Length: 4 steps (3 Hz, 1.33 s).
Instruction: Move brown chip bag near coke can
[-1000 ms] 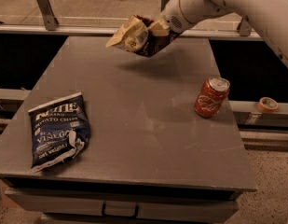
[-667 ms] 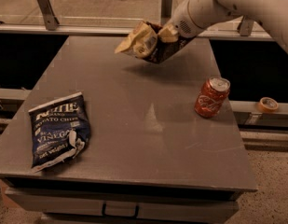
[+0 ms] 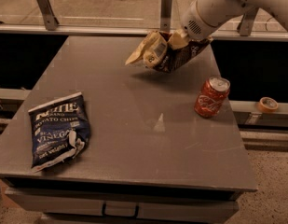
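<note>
One gripper (image 3: 179,39) holds crumpled brown chip bag (image 3: 155,55) aloft.

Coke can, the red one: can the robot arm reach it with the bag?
Probably yes. The gripper, jaws shut on the wrinkled brown chip bag, hangs behind and left of the red coke can, with only bare grey tabletop between.
</note>
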### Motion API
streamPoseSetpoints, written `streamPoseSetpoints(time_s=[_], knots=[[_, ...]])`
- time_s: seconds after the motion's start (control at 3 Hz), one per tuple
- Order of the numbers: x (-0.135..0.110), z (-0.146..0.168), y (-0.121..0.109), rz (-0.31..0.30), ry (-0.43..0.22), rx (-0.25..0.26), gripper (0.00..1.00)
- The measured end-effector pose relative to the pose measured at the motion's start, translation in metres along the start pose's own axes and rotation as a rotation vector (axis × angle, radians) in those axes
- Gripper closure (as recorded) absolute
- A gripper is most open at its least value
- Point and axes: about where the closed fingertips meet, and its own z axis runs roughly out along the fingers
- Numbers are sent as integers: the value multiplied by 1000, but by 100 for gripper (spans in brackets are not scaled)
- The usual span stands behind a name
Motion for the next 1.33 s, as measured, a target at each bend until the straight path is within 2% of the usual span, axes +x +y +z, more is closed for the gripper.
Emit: streamPoseSetpoints(time_s=[0.33,1.0,1.33], knots=[[16,-15,9,27,75,-8,100],[43,-44,18,75,193,13,59],[50,-51,20,87,215,17,35]])
